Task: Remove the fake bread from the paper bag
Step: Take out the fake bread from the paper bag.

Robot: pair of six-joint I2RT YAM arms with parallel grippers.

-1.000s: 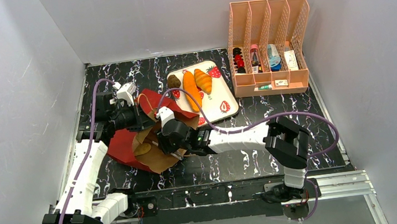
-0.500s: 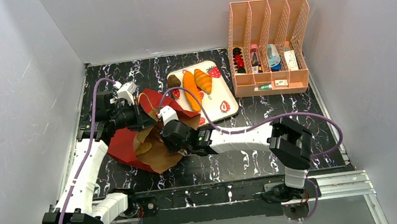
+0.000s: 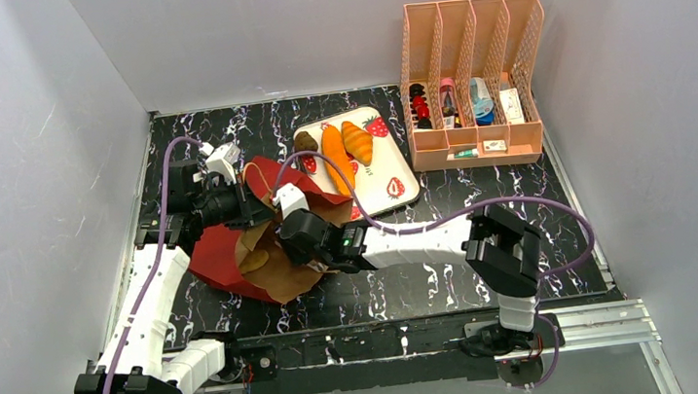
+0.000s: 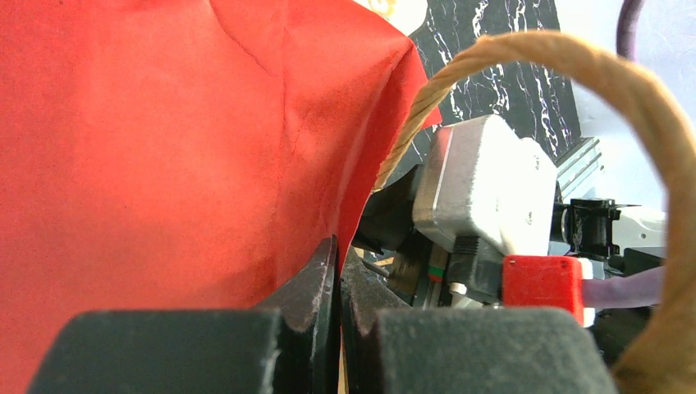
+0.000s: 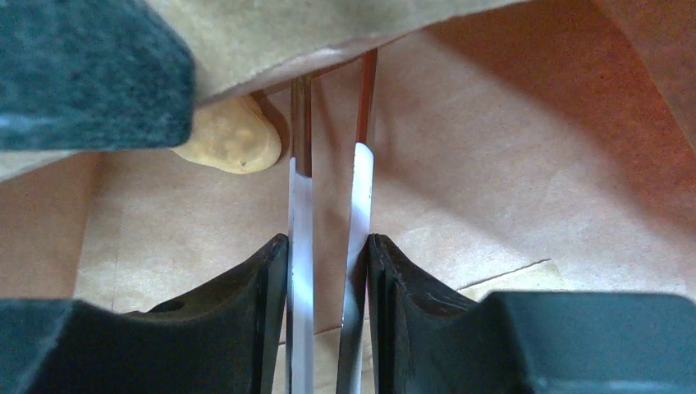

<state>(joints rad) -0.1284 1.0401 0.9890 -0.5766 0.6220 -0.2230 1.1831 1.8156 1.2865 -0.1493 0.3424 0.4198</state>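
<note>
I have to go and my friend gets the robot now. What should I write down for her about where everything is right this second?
The left gripper is shut on the red edge of the paper bag.
The right gripper is shut on the metal tongs, which reach into the bag.
Done: the dark roll, baguette and croissant lie on the strawberry tray.
Left: a tan loaf is inside the bag, beside the tongs, not between them.
</note>
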